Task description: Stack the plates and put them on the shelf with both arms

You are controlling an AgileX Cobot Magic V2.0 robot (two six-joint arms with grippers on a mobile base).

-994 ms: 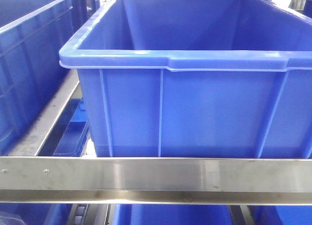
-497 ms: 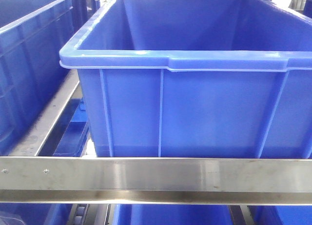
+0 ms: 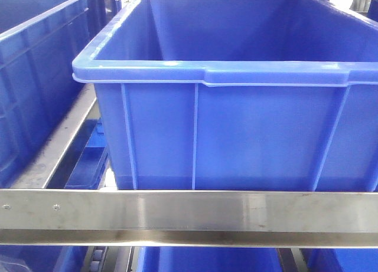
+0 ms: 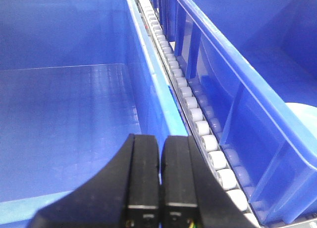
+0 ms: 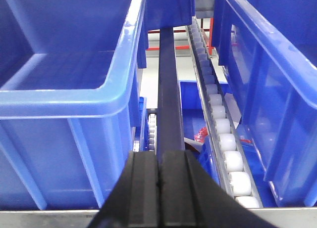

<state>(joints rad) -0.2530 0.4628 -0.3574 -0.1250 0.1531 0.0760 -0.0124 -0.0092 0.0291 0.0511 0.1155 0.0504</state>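
No plate shows clearly in any view. In the left wrist view a pale bluish-white rounded patch point(image 4: 303, 116) lies inside the right-hand crate, and I cannot tell whether it is a plate. The shelf's brushed steel front beam point(image 3: 189, 210) crosses the bottom of the front view, with a side rail point(image 3: 56, 145) running back on the left. My left gripper point(image 4: 160, 139) is shut with nothing in it, over the near wall of a blue crate point(image 4: 69, 104). My right gripper point(image 5: 159, 155) is also shut and empty, above the steel beam point(image 5: 44, 218).
A large blue crate point(image 3: 236, 124) stands on the shelf right behind the beam, and another point(image 3: 35, 65) stands to its left. White roller tracks point(image 4: 190, 107) point(image 5: 223, 134) run between crates. A dark bar point(image 5: 167, 84) leads away from the right gripper. A small red item point(image 5: 202, 134) lies below.
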